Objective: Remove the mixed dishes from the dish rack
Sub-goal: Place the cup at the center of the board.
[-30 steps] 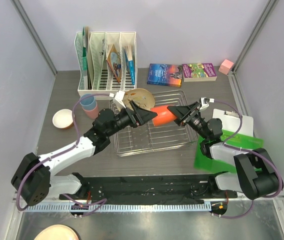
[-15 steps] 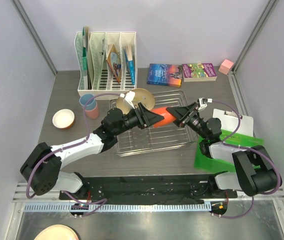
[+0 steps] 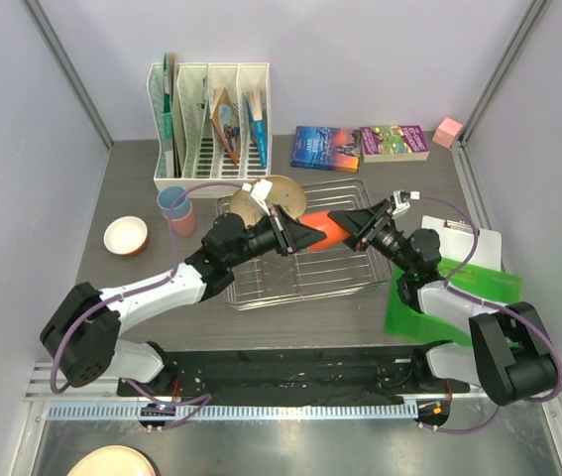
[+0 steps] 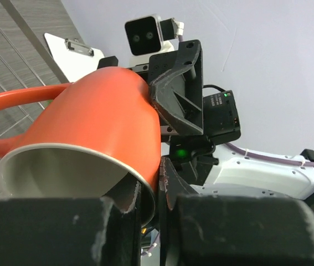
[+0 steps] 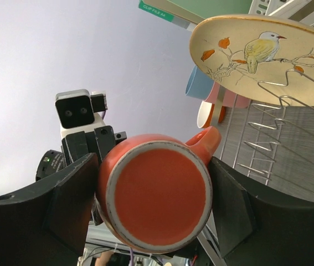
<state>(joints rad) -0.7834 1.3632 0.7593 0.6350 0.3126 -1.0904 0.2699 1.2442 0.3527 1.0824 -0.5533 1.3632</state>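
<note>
Orange mug (image 3: 324, 230) hangs tipped on its side above the dish rack (image 3: 300, 283), gripped from both ends: the left gripper (image 4: 158, 191) is clamped onto its white-lined rim, and the right gripper (image 5: 154, 200) squeezes the body near the base between its two fingers (image 5: 71, 208). Left of the rack, on the table, sit the small orange bowl (image 3: 125, 235) and the grey-blue cup (image 3: 172, 201), nested in the pink cup (image 3: 182, 222). A beige round plate (image 3: 281, 191) leans on edge at the rack's far left corner. Beyond stand a white file holder (image 3: 211, 119) and two books (image 3: 326, 147).
</note>
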